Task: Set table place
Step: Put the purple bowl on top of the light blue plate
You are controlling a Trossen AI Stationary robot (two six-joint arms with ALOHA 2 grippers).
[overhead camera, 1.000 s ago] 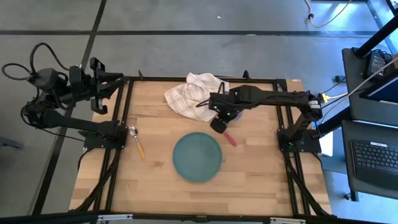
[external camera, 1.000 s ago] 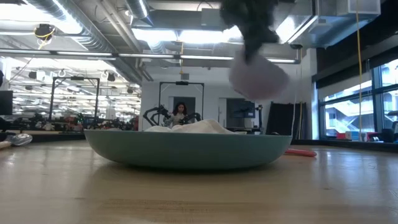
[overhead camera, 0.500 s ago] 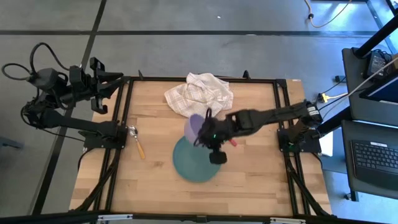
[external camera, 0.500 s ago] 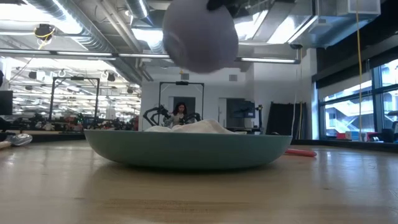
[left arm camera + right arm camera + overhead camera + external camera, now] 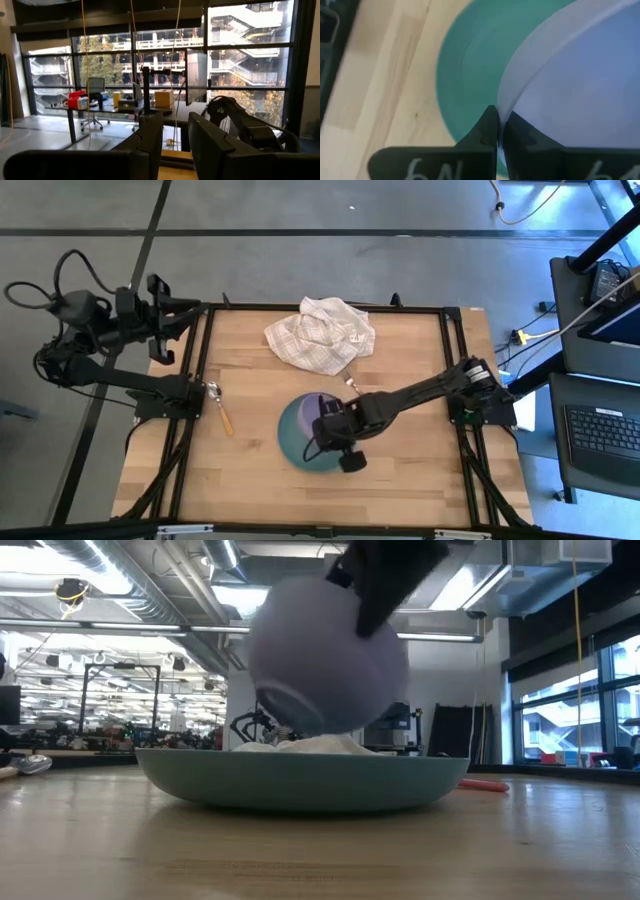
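Hanging tilted just above the teal plate [image 5: 300, 442], the lilac bowl [image 5: 325, 665] is pinched by its rim in the right gripper [image 5: 499, 131], whose two fingers are closed almost together with only the thin bowl wall between them. In the low view a clear gap shows between the bowl's foot and the plate, and the foot points down and to one side instead of straight down. Seen from above, the bowl sits over the part of the plate toward the cloth side, with the right arm stretched across the table [image 5: 250, 480] from its base to reach it.

What the coming move turns on, I judge, is that the plate lies directly beneath the bowl: it needs levelling and lowering, not carrying sideways. The bowl is smooth, pale and round, smaller than the shallow, wide plate.

A red-handled fork shows only its metal head from above, as the arm covers the handle; in the low view a red handle [image 5: 485, 785] lies on the wood beyond the plate. The yellow-orange-handled spoon [image 5: 222, 411] lies near the left arm's base. The left gripper [image 5: 175, 145] is parked off the table edge, its fingers slightly apart and empty. The white checked cloth [image 5: 320, 332] lies crumpled at the far side.
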